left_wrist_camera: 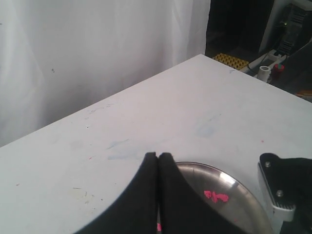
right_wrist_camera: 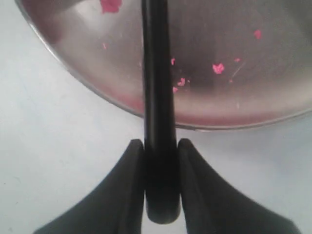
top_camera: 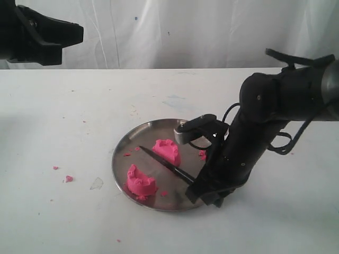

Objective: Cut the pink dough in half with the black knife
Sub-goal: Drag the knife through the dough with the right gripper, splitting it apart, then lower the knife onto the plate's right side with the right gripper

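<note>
The pink dough lies in two half-round chunks on the round metal plate (top_camera: 119, 153): one chunk (top_camera: 167, 151) near the middle, the other (top_camera: 140, 181) at the front rim. Between them the black knife (top_camera: 164, 163) lies slanted, its tip pointing to the back left. My right gripper (top_camera: 204, 193) is low at the plate's front right edge, shut on the knife's handle (right_wrist_camera: 157, 73); the right gripper (right_wrist_camera: 161, 144) has the handle end between its fingers. My left gripper (top_camera: 78, 33) hangs high at the back left, and this left gripper (left_wrist_camera: 158, 156) is shut and empty.
Pink crumbs (top_camera: 69, 179) and a small clear scrap (top_camera: 96, 183) lie on the white table left of the plate. More crumbs (left_wrist_camera: 216, 196) dot the plate. A white curtain (top_camera: 175, 32) hangs behind the table. The right arm (top_camera: 275, 106) leans over the table's right side.
</note>
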You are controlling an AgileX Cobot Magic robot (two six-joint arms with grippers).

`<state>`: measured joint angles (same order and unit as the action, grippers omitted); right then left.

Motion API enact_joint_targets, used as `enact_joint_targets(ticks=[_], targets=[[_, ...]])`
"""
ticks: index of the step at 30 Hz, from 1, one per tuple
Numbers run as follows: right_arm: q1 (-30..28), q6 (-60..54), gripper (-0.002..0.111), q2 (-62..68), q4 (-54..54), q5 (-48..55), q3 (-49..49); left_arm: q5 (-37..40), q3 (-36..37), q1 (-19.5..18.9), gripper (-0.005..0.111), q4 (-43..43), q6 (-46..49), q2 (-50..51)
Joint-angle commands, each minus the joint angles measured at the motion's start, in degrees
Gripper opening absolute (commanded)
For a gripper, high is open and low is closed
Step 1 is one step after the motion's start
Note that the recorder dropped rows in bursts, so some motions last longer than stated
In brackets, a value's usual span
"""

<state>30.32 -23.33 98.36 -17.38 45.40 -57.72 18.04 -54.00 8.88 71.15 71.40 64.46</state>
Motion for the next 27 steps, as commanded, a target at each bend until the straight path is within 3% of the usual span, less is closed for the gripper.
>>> enact_joint_targets(ticks=[1,4,7,11,27], targets=[[-0.08,0.05,0.000,-6.02,3.30,-3.78,-0.52,1.00,0.28,0.35,0.000,0.29,-0.34,-0.43],[-1.12,1.06,0.000,-7.78,5.61,-12.26,-0.52,1.00,0.28,0.35,0.000,0.29,-0.34,-0.43],[-4.20,8.86,0.000,-6.76,11.41,-18.81,-0.52,1.09,0.28,0.35,0.000,0.29,-0.34,-0.43],[-6.79,10.12,0.000,-2.58,11.88,-17.48,-0.52,1.09,0.28,0.35,0.000,0.29,-0.34,-0.43],[-6.79,6.00,0.000,3.16,7.95,-18.79,-0.52,1.90,0.28,0.35,0.000,0.29,-1.01,-0.43]])
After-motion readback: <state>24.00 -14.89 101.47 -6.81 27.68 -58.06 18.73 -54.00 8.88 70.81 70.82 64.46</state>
